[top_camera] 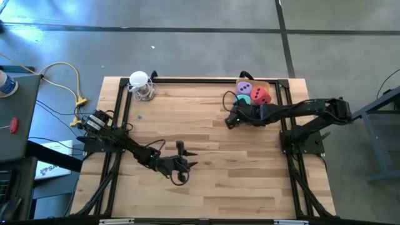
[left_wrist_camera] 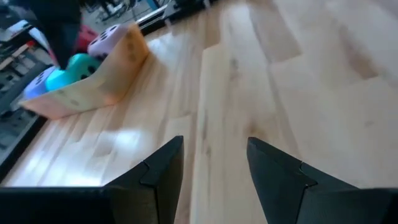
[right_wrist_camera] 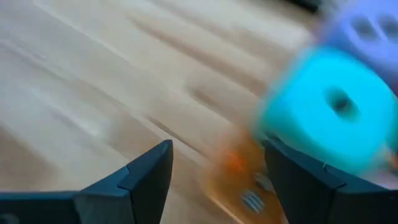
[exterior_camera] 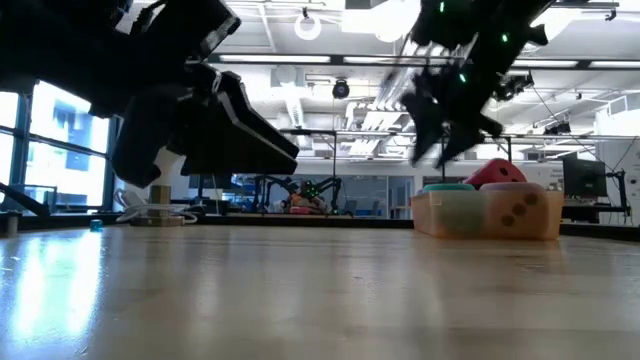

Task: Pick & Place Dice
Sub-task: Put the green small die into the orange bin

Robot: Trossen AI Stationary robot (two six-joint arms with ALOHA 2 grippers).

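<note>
Currently the right gripper (top_camera: 230, 117) stands open and empty, just beside the tray (top_camera: 275, 88) holding all four dice (top_camera: 252, 94). Farther out, the left gripper (top_camera: 182, 164) waits part-open, empty, over the table (top_camera: 250, 169).

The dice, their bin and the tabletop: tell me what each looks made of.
Dice: probably soft foam or plush, matte, with rounded edges and dark pips. Bin: seemingly translucent plastic, since the dice show faintly through its tan wall. Tabletop: light wood planks with visible grain and a slight sheen.
</note>
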